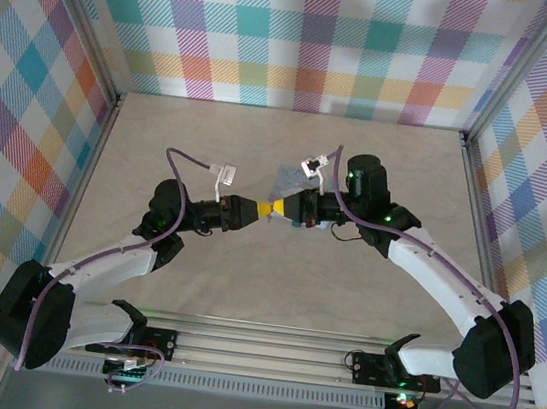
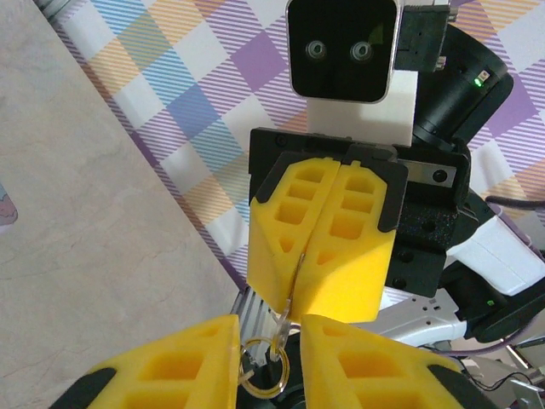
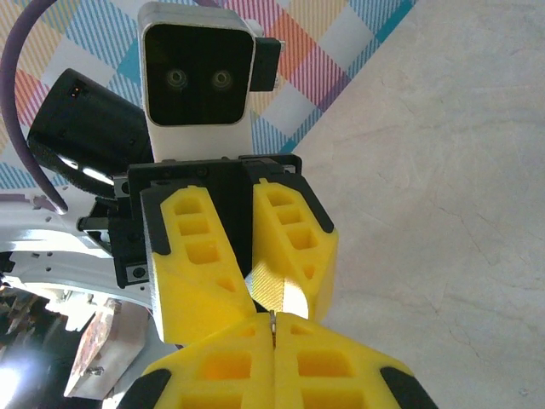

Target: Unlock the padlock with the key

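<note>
At the near edge of the bench [image 1: 194, 275] the two arms rise from their bases and bend inward, so that the left fingers [image 1: 266, 211] and the right fingers [image 1: 282, 209] meet tip to tip over the middle of the bench, clear of its surface. The right fingers [image 3: 230, 358] are pressed fully together on the key [image 3: 272, 321], a thin sliver of grey metal that shows in the seam between them. From the left wrist, the key [image 2: 292, 285] runs slantwise out of the closed right fingers [image 2: 341, 256] and down to a small brass-coloured ring [image 2: 266, 377]. This ring lies in the gap between the left fingers [image 2: 213, 358], which stand only narrowly apart. It nearly fills that gap and sits close against one finger, but I cannot tell whether they pinch it or merely stand around it. Just beyond the meeting fingers a pale blue tin [image 1: 287, 178] lies flat on the bench. Behind it stands the plaid wall [image 1: 303, 57].
</note>
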